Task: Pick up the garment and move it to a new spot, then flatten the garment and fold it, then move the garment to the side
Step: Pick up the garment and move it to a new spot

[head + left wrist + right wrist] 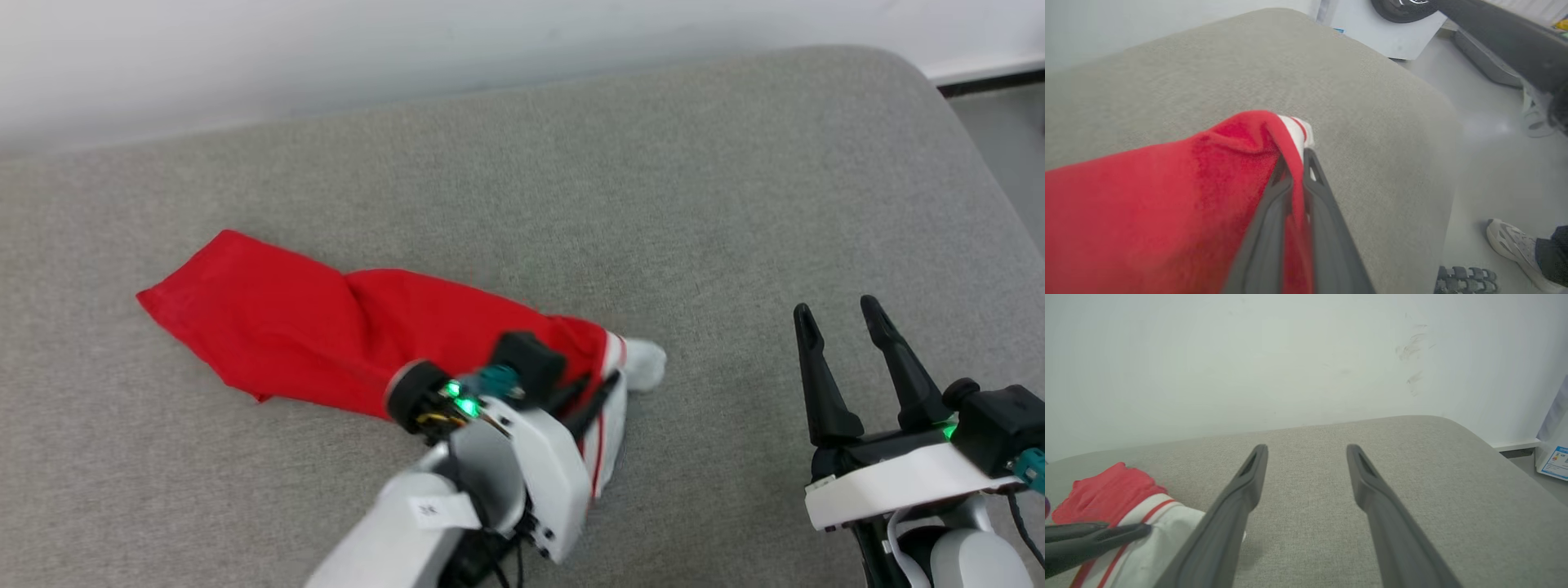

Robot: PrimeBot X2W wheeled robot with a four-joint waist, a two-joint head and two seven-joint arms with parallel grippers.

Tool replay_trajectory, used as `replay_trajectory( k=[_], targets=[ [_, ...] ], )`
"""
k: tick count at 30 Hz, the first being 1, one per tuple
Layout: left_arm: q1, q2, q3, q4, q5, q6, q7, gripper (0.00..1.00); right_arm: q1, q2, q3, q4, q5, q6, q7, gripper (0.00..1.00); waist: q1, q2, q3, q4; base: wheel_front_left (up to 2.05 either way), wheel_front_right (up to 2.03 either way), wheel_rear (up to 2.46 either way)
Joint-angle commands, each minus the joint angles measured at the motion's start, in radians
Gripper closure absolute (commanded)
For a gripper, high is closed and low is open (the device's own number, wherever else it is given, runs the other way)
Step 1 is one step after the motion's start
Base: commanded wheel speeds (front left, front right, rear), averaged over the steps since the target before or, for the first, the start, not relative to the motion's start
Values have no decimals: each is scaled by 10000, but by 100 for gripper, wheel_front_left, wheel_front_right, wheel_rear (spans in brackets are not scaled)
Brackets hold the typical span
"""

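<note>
The left pincer (pixel 604 384) is pressed together on the garment (pixel 286 327), its two dark fingers pinching a fold of red cloth right where the red meets the striped trim and the white sleeve. In the left wrist view that pincer (pixel 1296 159) has red fabric squeezed between its fingers, with the garment (pixel 1147 204) bunched to its left. The garment lies as a long rumpled red roll toward the left of the grey upholstered surface (pixel 653 163), its white sleeve end pointing right. The right pincer (pixel 837 309) hovers well apart at the right, fingers spread and holding nothing; in its own wrist view, between the prongs of that pincer (pixel 1307 448), there is bare grey weave, with the garment (pixel 1106 494) at the left. The surface has rounded corners and backs onto a plain white wall (pixel 1290 355) with faint scuff marks. Past its right edge is pale floor (pixel 1494 163), where a person's pale shoe (pixel 1506 239) stands next to a dark wheel with rollers. A white box (pixel 1392 36) sits farther off. Counted: one garment, two pincers.
</note>
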Motion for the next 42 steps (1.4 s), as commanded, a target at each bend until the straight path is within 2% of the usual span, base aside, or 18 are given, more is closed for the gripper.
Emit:
replay_trajectory(
  k=[1, 9, 10, 11, 12, 18, 22, 23, 26, 32, 37, 42],
  targets=[
    [-68, -22, -265, 155, -34, -67, 35, 100, -187, 24, 30, 38, 118, -7, -100, 0, -1, -1, 310, -68, 0, 0, 0],
    [107, 83, -1581, 1055, -481, -176, 102, 100, -415, 21, 120, 335, 141, -7, -338, 0, -1, -1, 568, 86, 0, 0, 0],
    [78, 77, -1643, 1071, -580, -171, -25, 75, -405, 21, 125, 394, 142, -7, -361, 0, -1, -1, 513, 130, 0, 0, 0],
    [46, 109, -1725, 1091, -642, -176, -118, 9, -402, 21, 117, 434, 130, -7, -373, 0, -1, -1, 442, 177, 0, 0, 0],
    [18, 140, -1798, 1091, -692, -180, -243, 0, -375, 21, 114, 462, 100, -7, -378, 0, -1, -1, 363, 228, 0, 0, 0],
    [100, 124, -1556, 854, -646, -70, -1450, 0, -86, 21, 117, 590, -40, -7, -256, 0, -1, -1, -271, 520, 0, 0, 0],
    [348, 55, -1247, 630, -510, 206, -2618, 0, 163, 22, 69, 518, -239, -7, -50, 0, -1, -1, -760, 821, 0, 0, 0],
    [450, 37, -1012, 563, -395, 464, -3227, 0, 274, 20, 4, 432, -328, -7, 64, 0, -1, -1, -959, 1000, 0, 0, 0],
    [627, 77, -607, 576, -150, 1002, -4138, 0, 446, 23, -31, 305, -449, -7, 259, 0, -1, -1, -1153, 1230, 0, 0, 0],
    [1060, 234, 493, 815, -35, 2293, -5140, 0, 757, 22, -133, 106, -597, -7, 561, 0, -1, -1, -1445, 1615, 0, 0, 0],
    [1525, 642, 1450, 891, -183, 2821, -5429, 0, 981, 22, -284, 26, -645, -7, 752, 0, -1, -1, -1706, 1875, 0, 0, 0],
    [2226, 1123, 2185, 841, -295, 3087, -5512, 0, 1288, 20, -404, 13, -697, -7, 899, 0, -1, -1, -2084, 2043, 0, 0, 0]
  ],
)
